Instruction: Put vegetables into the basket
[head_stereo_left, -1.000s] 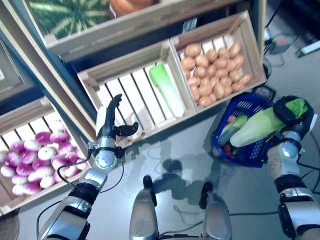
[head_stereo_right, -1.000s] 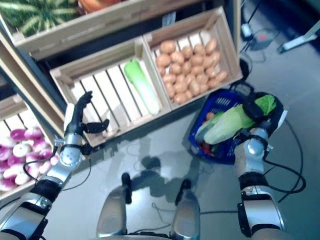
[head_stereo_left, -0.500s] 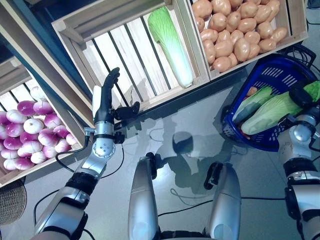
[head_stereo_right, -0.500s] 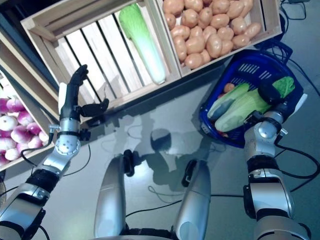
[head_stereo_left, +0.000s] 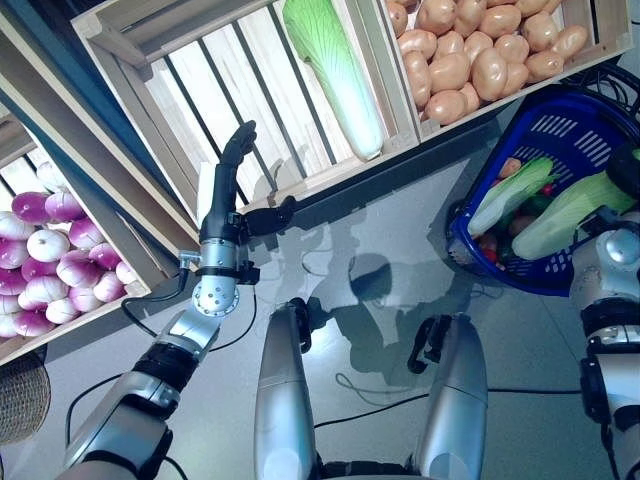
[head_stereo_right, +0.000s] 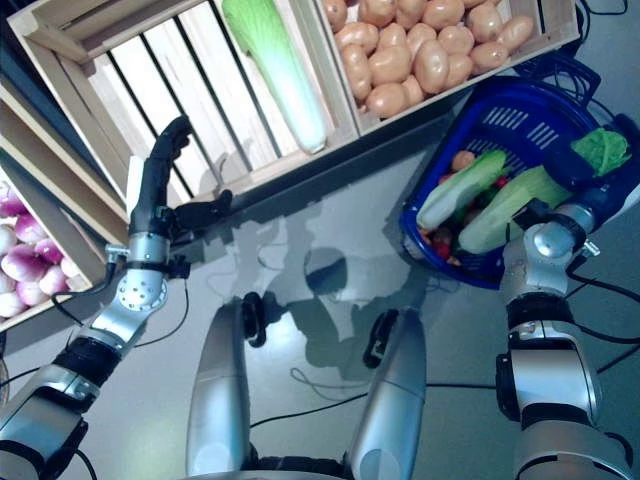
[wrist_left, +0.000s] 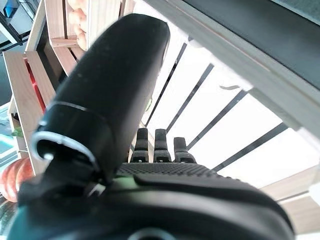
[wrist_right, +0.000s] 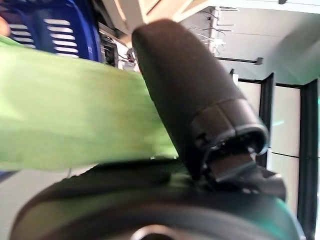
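In the left eye view, your right hand (head_stereo_left: 628, 170) grips a cabbage (head_stereo_left: 570, 205) whose tip lies inside the blue basket (head_stereo_left: 560, 135), beside another one (head_stereo_left: 510, 195) already in it. Your left hand (head_stereo_left: 228, 205) is raised before the slatted crate (head_stereo_left: 200, 90), fingers straight, holding nothing. A third cabbage (head_stereo_left: 335, 70) lies in that crate. In the right wrist view, the thumb (wrist_right: 190, 95) presses over the green leaf.

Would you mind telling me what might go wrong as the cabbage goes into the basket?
The cabbage in the right robot hand lies across the blue basket's near rim, so on release it could tip out onto the floor. Another cabbage and small produce already fill the basket and might get squashed.
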